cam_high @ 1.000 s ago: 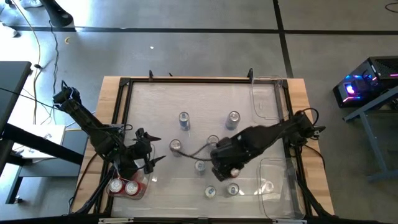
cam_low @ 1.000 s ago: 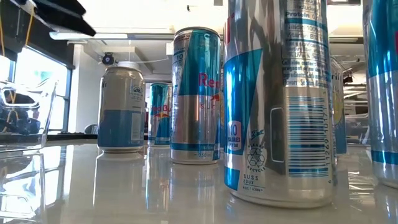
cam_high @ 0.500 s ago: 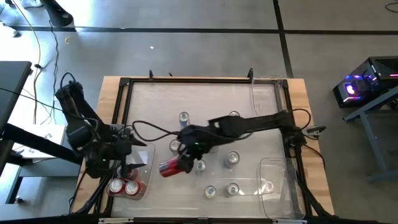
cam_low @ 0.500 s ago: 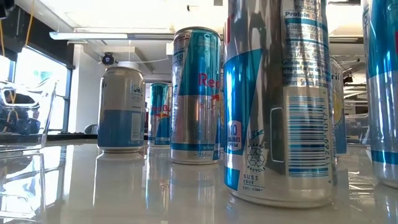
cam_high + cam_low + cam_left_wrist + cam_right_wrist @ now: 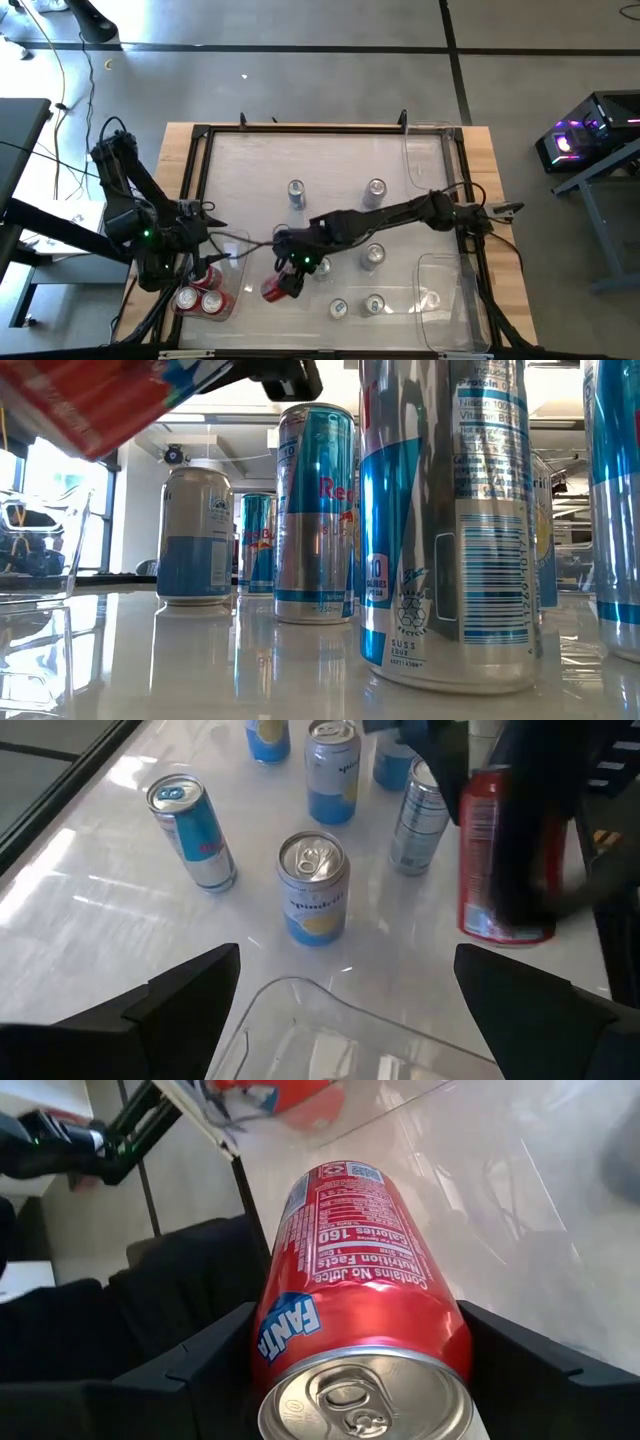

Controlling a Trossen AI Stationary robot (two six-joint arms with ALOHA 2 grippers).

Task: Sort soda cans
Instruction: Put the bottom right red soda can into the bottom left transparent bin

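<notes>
Carrying step in hand, by the look of it: red can (image 5: 274, 290) pinched across its body in the right hand (image 5: 288, 281), held clear above the worktop (image 5: 330, 160), just short of the clear bin (image 5: 222, 300) at the near left corner where three red cans (image 5: 198, 299) already sit. Best done, probably, by keeping height until past the bin wall, steering wide of the left hand (image 5: 222, 253), which hangs spread and empty just above that bin, then lowering beside the three cans there and not onto them before letting go. Worth keeping the grip square, since the can rides tilted.

Remaining silver and blue cans (image 5: 374, 255) standing upright, loosely scattered over the middle and near side of the worktop, well apart from the bin.

Held can: glossy red body, white nutrition panel (image 5: 350, 1220), "Fanta" lettering on a blue patch, silver top with pull tab (image 5: 365, 1400), unopened and undented.
</notes>
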